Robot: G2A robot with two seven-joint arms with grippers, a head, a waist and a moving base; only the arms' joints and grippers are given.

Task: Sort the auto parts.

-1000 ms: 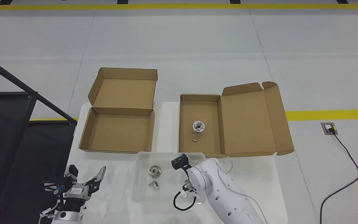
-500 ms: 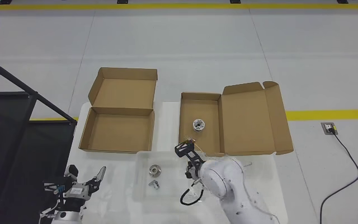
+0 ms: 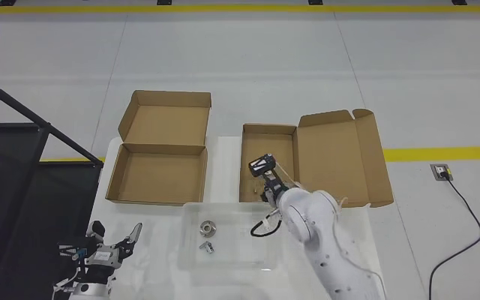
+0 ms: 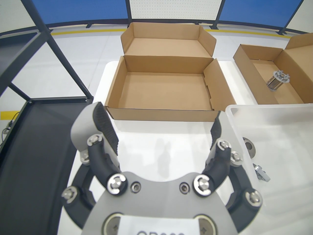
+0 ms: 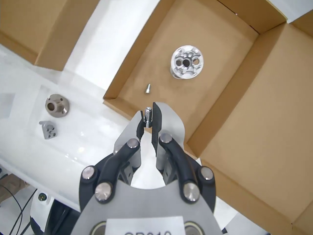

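Note:
My right gripper (image 5: 148, 114) is shut on a small threaded bolt (image 5: 147, 117) and hangs over the near edge of the right cardboard box (image 5: 247, 50). Inside that box lie a round finned metal hub (image 5: 187, 62) and another small bolt (image 5: 147, 89). The clear plastic bin (image 3: 244, 251) holds a round flanged collar (image 5: 56, 105) and a small grey bracket (image 5: 49, 129). In the top view the right arm (image 3: 300, 214) stretches from the lower right to the right box. My left gripper (image 4: 159, 128) stands open, nothing between its fingers, over the white table near the bin's left side.
An open cardboard box (image 3: 157, 174) with nothing in it sits at the table's back left. The right box's lid (image 3: 341, 161) lies flat to the right. A black rack (image 3: 37, 195) stands left of the table.
The right arm has lifted out of the bin and swung toward the right box, carrying the bolt. The left arm has not moved.

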